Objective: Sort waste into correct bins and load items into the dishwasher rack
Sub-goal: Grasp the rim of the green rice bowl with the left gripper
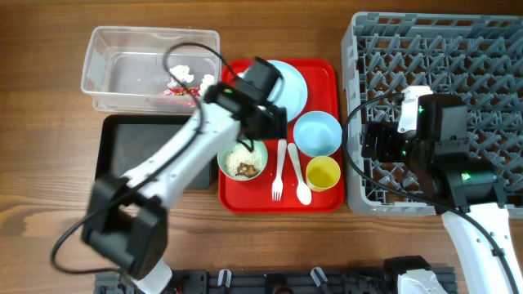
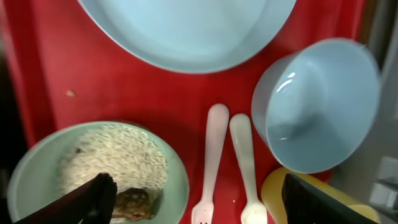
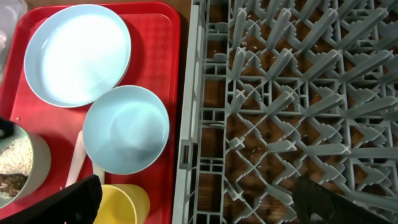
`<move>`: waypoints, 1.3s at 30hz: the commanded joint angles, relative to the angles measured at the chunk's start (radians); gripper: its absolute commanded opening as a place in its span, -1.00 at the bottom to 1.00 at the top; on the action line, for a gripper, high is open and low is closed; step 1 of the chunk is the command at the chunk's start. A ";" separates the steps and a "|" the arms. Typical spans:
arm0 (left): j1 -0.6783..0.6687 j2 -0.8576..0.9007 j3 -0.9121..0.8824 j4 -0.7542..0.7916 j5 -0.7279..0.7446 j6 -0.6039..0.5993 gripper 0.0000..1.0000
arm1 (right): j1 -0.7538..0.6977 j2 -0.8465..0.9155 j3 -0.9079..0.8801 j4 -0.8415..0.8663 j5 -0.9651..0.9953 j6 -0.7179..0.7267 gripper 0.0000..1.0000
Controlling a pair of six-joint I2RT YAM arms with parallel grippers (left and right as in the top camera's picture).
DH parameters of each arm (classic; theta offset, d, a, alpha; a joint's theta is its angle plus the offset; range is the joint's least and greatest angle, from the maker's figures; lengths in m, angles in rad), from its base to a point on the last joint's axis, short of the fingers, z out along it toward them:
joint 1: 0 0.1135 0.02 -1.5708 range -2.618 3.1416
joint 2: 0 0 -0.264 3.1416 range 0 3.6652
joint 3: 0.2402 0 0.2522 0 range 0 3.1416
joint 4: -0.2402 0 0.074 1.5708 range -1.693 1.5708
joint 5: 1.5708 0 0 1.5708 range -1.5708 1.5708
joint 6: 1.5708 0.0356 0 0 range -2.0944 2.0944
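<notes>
The pale green bowl [image 1: 243, 161] holds white rice crumbs [image 2: 118, 158] and a brown food bit [image 2: 134, 203]. It sits on the red serving tray [image 1: 327, 77] with the light blue plate [image 1: 290, 86], light blue bowl [image 1: 317, 132], yellow cup [image 1: 323, 173], white fork [image 1: 278, 167] and spoon [image 1: 299, 178]. My left gripper [image 1: 261, 121] is open and empty, hovering over the fork [image 2: 208, 162] between green bowl and cup. My right gripper [image 1: 374, 143] is open and empty over the grey dishwasher rack's [image 1: 441, 49] left wall [image 3: 186, 124]. The red wrapper [image 1: 174, 92] and white tissue [image 1: 181, 75] lie in the clear tub [image 1: 114, 57].
The shallow black tray [image 1: 131, 151] lies below the clear tub, left of the red tray. The rack fills the right side. The left arm reaches across the black tray's right edge. Cables loop above both arms.
</notes>
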 commanded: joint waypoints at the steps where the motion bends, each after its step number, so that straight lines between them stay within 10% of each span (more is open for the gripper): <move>1: -0.049 0.084 -0.003 0.007 -0.032 -0.062 0.72 | 0.002 -0.001 0.023 -0.006 -0.014 0.014 0.99; 8: -0.069 0.192 -0.003 0.010 -0.055 -0.072 0.56 | 0.002 -0.001 0.023 -0.016 -0.014 0.014 0.99; 18: -0.069 0.209 -0.003 0.010 -0.081 -0.071 -0.89 | 0.002 -0.001 0.023 -0.017 -0.014 0.014 0.98; 39: -0.050 -0.053 -0.002 -0.137 -0.133 -0.030 -0.92 | 0.002 -0.001 0.023 -0.019 -0.013 0.013 0.99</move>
